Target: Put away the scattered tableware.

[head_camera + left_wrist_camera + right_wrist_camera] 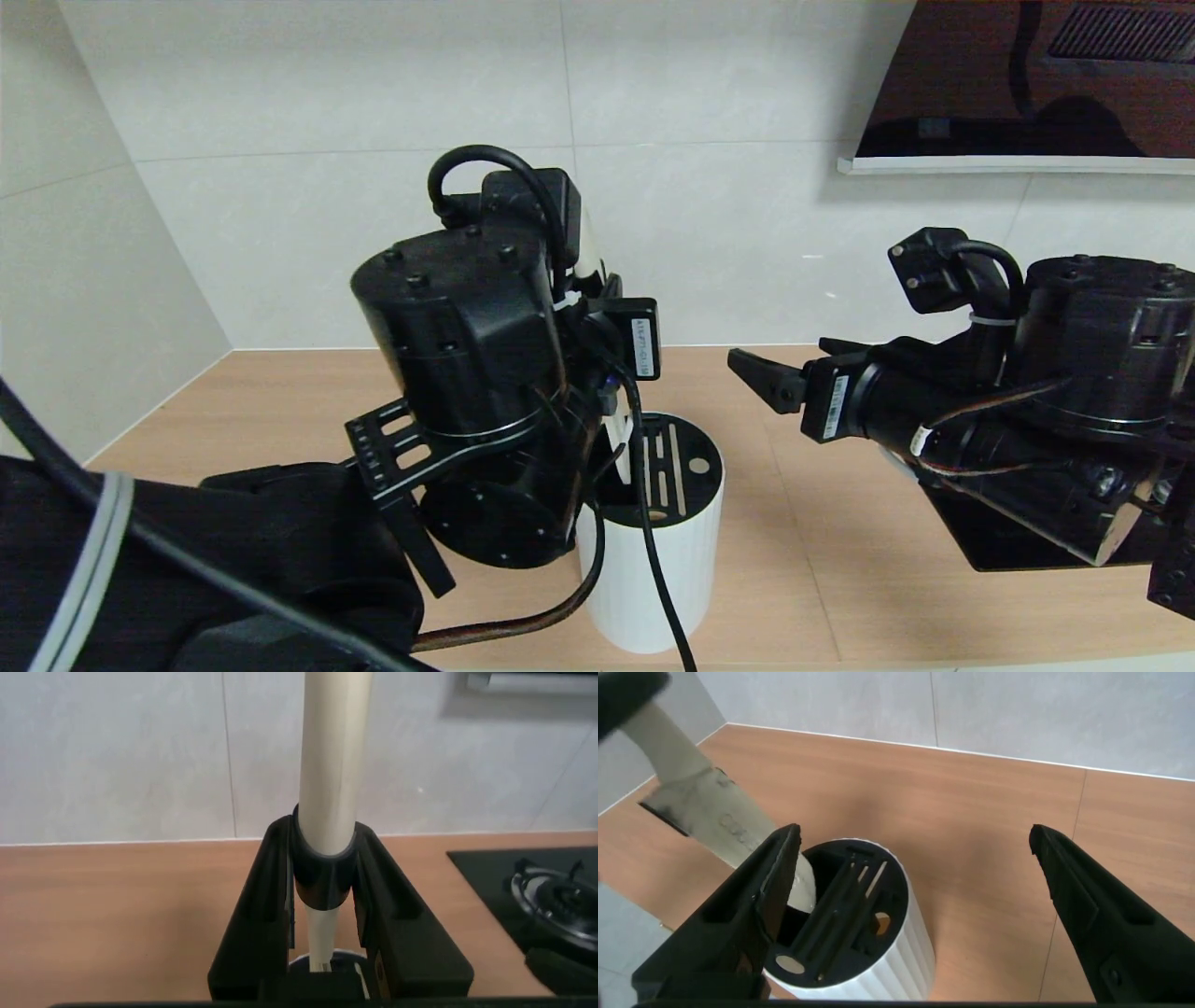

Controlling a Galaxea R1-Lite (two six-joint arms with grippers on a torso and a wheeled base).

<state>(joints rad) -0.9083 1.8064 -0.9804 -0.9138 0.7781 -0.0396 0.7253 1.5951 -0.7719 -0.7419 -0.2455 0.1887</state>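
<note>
Left wrist view puts the job right between my fingers: my left gripper [325,873] is clamped on the pale handle of the knife [332,756], pinching it at a dark collar partway along its length. The part below my grip drops into the black slotted top of the utensil holder [672,551], which stands on the wooden counter [822,523].

I judge this to be the insertion step, with the blade started into the holder and not yet seated or let go. In the right wrist view the broad blade [710,812] enters the holder's [896,943] large opening, beside the narrow slots, and much of it is above the rim.

The knife's long axis is close to upright. The blade end points down into the holder and the handle end points up towards the wall tiles. It has a lean, with the handle end tipped a little to my left in the head view [586,247].

The next move, as I see it, calls for a lowering along that same axis. The blade should slide down without wedging on the edge of the opening or dragging the light holder over. Only once the knife rests on its own should my left fingers part.

My right gripper [913,840] hangs with its fingers spread wide and holding nothing, near the holder on its right side. From there it could steady the white wall if the holder starts to tip.
</note>
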